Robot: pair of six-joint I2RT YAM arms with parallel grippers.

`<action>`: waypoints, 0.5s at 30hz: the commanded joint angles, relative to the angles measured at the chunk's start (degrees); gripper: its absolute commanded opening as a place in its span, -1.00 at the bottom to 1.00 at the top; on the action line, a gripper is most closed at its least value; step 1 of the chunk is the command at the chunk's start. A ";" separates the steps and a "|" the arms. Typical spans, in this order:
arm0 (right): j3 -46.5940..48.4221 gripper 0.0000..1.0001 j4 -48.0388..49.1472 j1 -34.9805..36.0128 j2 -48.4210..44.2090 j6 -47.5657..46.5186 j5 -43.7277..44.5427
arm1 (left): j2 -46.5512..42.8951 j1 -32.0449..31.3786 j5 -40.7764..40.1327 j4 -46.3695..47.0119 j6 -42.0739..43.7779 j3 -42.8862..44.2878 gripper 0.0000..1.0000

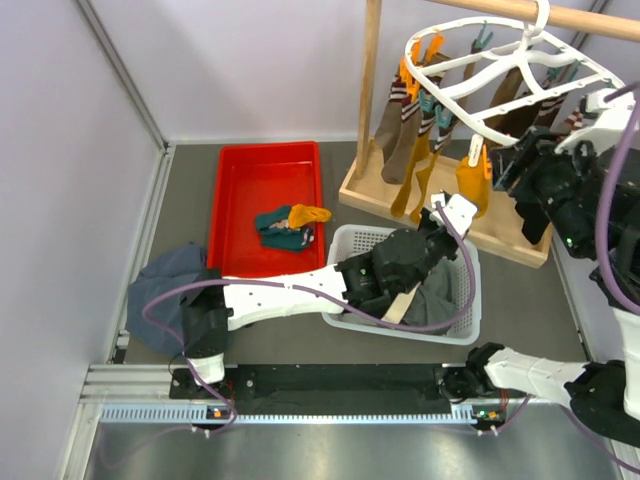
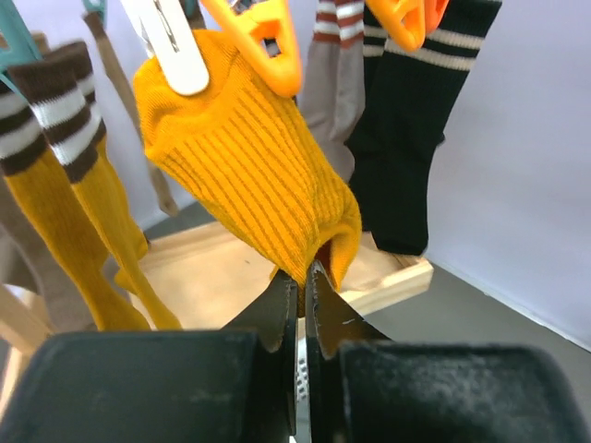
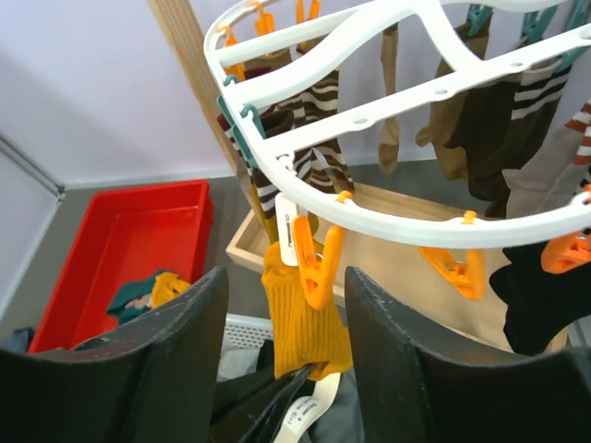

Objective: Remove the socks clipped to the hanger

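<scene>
Top external: socks (image 1: pixel 288 228) lie in red tray (image 1: pixel 240 175).

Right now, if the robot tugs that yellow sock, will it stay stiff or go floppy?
Probably floppy: the mustard sock is ribbed knit, hanging limp from its orange clip. It likely stretches before the clip lets go, with the left pincer pinching its toe. The hooked hanger may swing.

**Q:** From where does each view look?

**A:** Top external: high over the near edge of the table (image 1: pixel 520 300), looking down across it. Left wrist: very near the mustard sock (image 2: pixel 249 175), facing the rack. Right wrist: near, above the rim of the hanger (image 3: pixel 397 111), facing the far left corner.

**Q:** Shared region?

**A:** That sock, in all three.
</scene>
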 commanded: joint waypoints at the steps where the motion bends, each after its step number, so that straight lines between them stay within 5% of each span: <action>1: -0.07 0.11 0.57 -0.04 3.01 -1.51 -4.57 | -0.63 -1.31 -5.88 5.94 6.74 1.24 -1.00; 6: -5.07 0.12 7.50 -0.12 1.61 -2.57 -10.03 | -2.82 -0.61 -3.51 5.06 2.44 -0.95 -1.00; 15: -11.31 0.08 13.05 -2.76 -0.33 2.26 -16.45 | -10.55 4.14 12.91 -4.95 -9.43 -3.51 -1.00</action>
